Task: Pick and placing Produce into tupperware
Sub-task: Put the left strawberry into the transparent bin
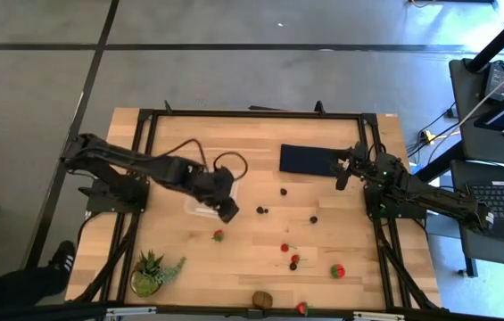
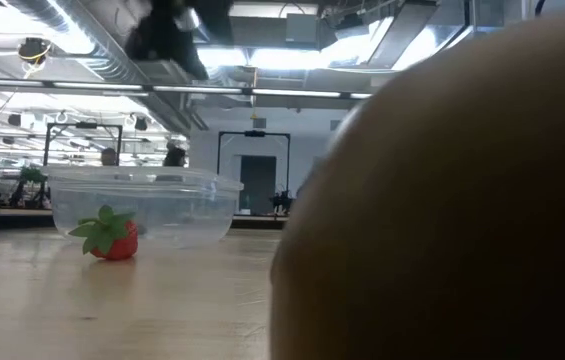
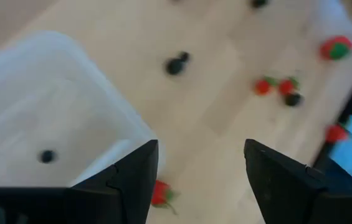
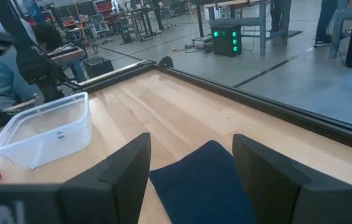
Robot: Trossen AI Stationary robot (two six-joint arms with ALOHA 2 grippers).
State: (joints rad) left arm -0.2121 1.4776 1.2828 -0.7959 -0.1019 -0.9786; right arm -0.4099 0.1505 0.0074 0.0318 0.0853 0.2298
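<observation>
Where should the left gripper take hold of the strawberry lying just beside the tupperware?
Probably from straight above, fingers closing across the red body of the strawberry, not its green top. It lies alone on the wood just clear of the tupperware, and the open left gripper hangs almost over it.

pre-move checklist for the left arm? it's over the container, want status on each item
1. Left gripper empty, jaws open: ok.
2. Container upright on the table, reachable: ok. One dark berry already lies inside.
3. Nearest fruit located: ok. A strawberry lies just beside the container, close to the left gripper.
4. Other fruit free to pick: ok. Berries, strawberries and the kiwi lie loose on the wood.
5. Right gripper out of the way: ok. It is open over the blue mat, away from the container.
6. Low camera usable: not ok. A brown fruit up close blocks most of it.
</observation>
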